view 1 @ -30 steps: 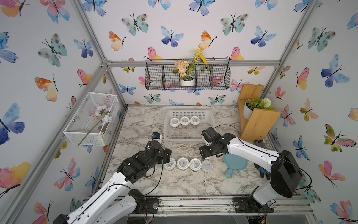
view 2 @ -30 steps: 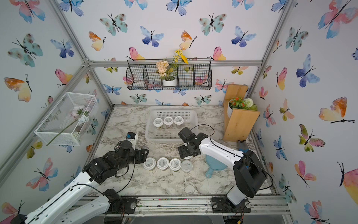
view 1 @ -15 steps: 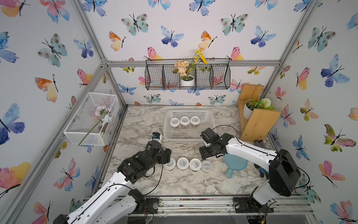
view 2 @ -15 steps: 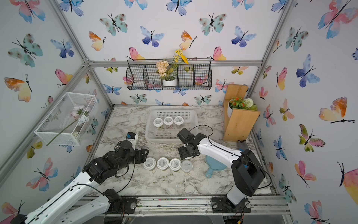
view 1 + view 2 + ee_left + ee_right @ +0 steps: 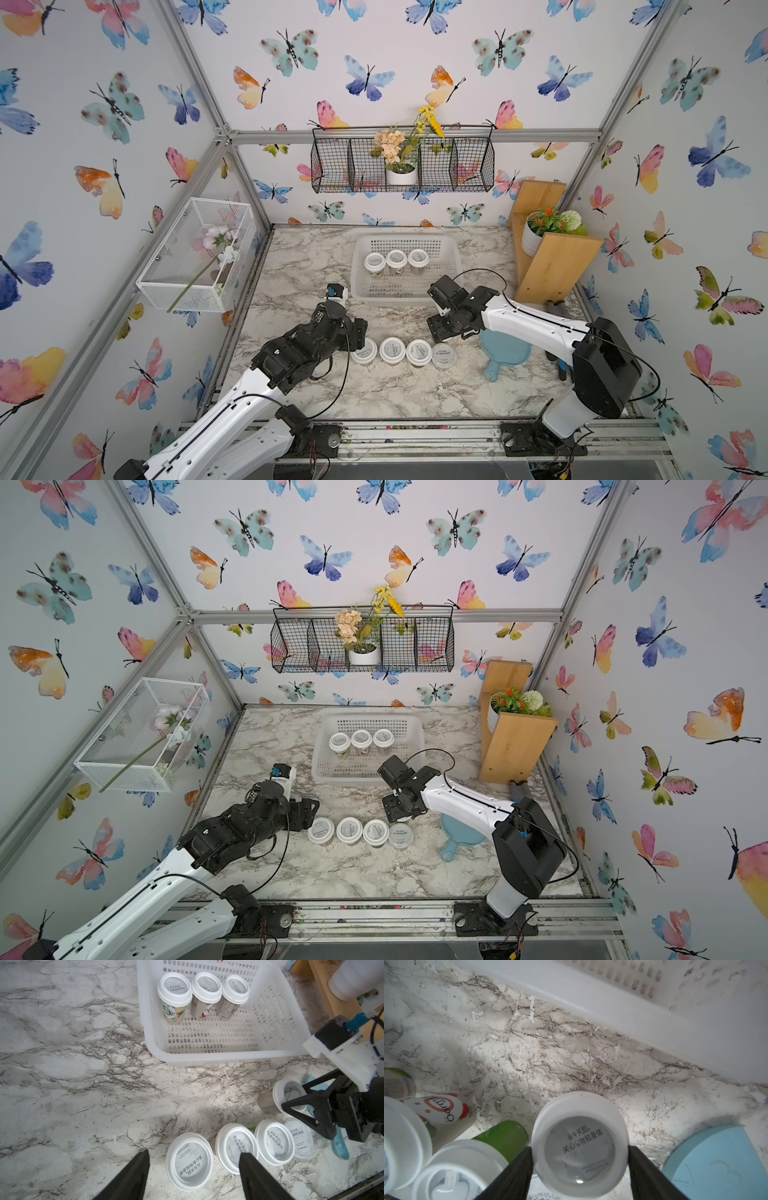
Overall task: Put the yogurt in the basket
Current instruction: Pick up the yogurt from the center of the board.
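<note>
The right gripper (image 5: 579, 1148) is pinching a yogurt jar (image 5: 571, 1105): in the right wrist view both black fingers (image 5: 521, 1167) are pressing against opposite sides of its white lid rim. In the left wrist view that jar is leaning at a tilt, and whether its base is clear of the marble tabletop (image 5: 311, 266) I cannot tell. It is sitting between the white perforated basket (image 5: 401, 286) and the right end of the row of jars on the table, with the light blue paddle-shaped board (image 5: 505, 349) lying just beside it.

Over to the left gripper (image 5: 193, 1152): its fingers are standing spread, straddling the leftmost jar (image 5: 190, 1162) of that row with a gap showing on one side, so nothing is being gripped.

In both top views the row is showing four upright jars side by side near the front of the table: the leftmost, then a second (image 5: 392, 350), a third (image 5: 418, 352), and a flatter, paler-lidded one (image 5: 444, 355) at the right end.

Three more jars (image 5: 396, 259) are standing upright in a tight line inside the basket, along its far wall, leaving the nearer part of the perforated floor bare.
</note>
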You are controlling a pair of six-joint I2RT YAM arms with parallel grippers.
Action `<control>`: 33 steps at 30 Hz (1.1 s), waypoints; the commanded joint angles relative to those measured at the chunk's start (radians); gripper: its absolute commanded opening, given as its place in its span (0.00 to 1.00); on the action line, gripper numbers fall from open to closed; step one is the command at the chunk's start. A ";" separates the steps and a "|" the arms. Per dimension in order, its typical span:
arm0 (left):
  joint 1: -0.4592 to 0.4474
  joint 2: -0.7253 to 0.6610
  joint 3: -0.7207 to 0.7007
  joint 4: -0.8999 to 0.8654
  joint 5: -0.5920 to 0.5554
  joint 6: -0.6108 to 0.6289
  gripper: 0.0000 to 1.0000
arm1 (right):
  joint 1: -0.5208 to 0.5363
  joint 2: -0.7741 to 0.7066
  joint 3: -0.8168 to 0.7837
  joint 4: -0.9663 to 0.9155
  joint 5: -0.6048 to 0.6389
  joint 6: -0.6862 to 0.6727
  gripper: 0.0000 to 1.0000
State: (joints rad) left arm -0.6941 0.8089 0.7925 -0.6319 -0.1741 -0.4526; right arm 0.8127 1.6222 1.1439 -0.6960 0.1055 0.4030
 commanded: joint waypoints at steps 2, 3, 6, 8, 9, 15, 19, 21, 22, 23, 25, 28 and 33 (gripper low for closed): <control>0.001 -0.005 -0.004 0.007 0.041 0.011 0.73 | 0.005 0.017 0.019 -0.017 0.023 0.004 0.71; 0.001 -0.005 -0.004 0.007 0.040 0.011 0.73 | 0.005 0.018 0.017 -0.017 0.023 0.004 0.71; 0.001 -0.003 -0.004 0.006 0.041 0.011 0.73 | 0.006 0.016 0.016 -0.019 0.023 0.003 0.69; 0.002 -0.004 -0.004 0.006 0.041 0.011 0.73 | 0.006 0.015 0.016 -0.019 0.023 0.003 0.67; 0.001 -0.004 -0.005 0.006 0.041 0.011 0.73 | 0.007 0.013 0.016 -0.023 0.023 0.003 0.66; 0.001 -0.003 -0.004 0.007 0.041 0.011 0.73 | 0.006 0.001 0.026 -0.047 0.025 -0.001 0.61; 0.001 -0.004 -0.005 0.006 0.041 0.011 0.73 | 0.006 -0.027 0.040 -0.085 0.029 -0.004 0.58; 0.001 -0.002 -0.004 0.008 0.042 0.011 0.73 | 0.006 -0.047 0.053 -0.109 0.031 -0.007 0.57; 0.001 -0.002 -0.004 0.008 0.042 0.011 0.73 | 0.007 -0.055 0.059 -0.121 0.030 -0.009 0.57; 0.001 -0.002 -0.004 0.008 0.042 0.011 0.73 | 0.006 -0.065 0.068 -0.135 0.028 -0.011 0.57; 0.001 -0.002 -0.004 0.008 0.042 0.012 0.73 | 0.005 -0.082 0.088 -0.158 0.018 -0.016 0.56; 0.001 -0.002 -0.004 0.008 0.044 0.012 0.73 | 0.006 -0.107 0.124 -0.192 0.004 -0.023 0.55; 0.001 -0.002 -0.005 0.008 0.045 0.012 0.73 | 0.006 -0.144 0.210 -0.254 0.003 -0.033 0.55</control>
State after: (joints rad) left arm -0.6941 0.8089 0.7925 -0.6319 -0.1738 -0.4522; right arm 0.8131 1.5127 1.3060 -0.8803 0.1074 0.3851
